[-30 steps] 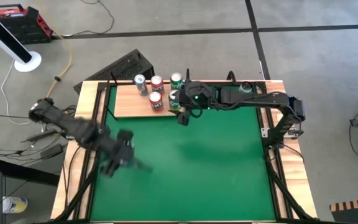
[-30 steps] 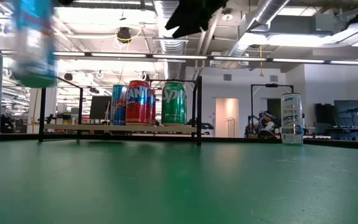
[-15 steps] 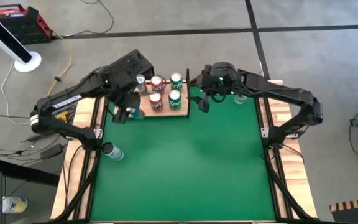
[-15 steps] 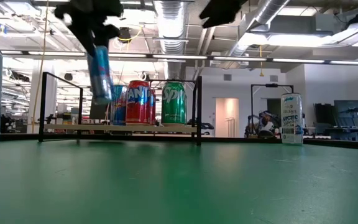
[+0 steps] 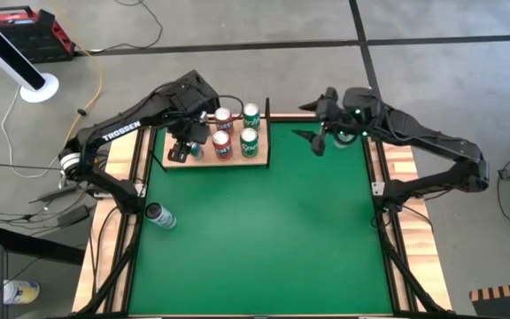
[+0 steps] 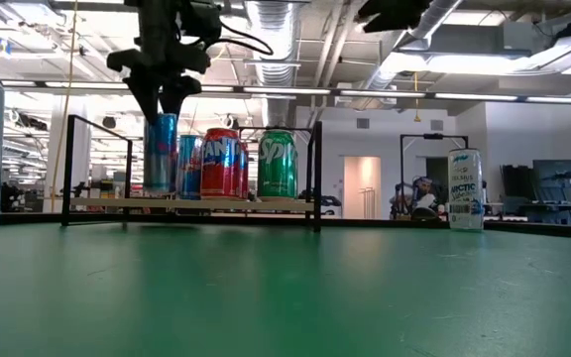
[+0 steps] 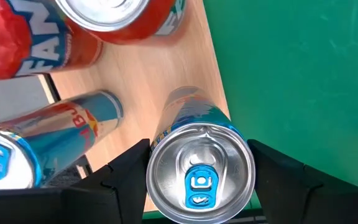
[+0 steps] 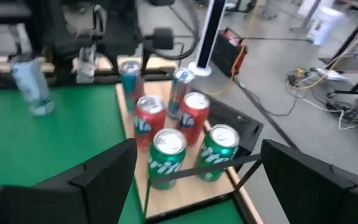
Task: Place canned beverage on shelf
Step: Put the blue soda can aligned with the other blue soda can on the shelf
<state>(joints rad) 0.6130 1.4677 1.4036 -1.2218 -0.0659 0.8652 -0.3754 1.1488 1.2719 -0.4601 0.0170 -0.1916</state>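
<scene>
High view: your left claw (image 5: 187, 135) sits over shelf (image 5: 257, 160), left end; right claw (image 5: 319, 140) waits near far tabletop (image 5: 264, 239) edge, fingers spread, empty.

Low view: slim blue can (image 6: 160, 152) upright, base on or just above board, beside other cans.

Left wrist view: fingers (image 7: 124, 169) clamp can sidewalls near top. Expect thin, slick, dent-prone wall, tall and tippy; keep hold on sidewalls, gentle squeeze.

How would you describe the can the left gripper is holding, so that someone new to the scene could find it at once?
Start at the light-wood shelf along the table's far edge, where red and green cans stand together. At its left end the left gripper comes down over a slim blue and silver can. Unlike its neighbours, it is clamped between the fingers, and it is narrower than the red and green cans.
</scene>
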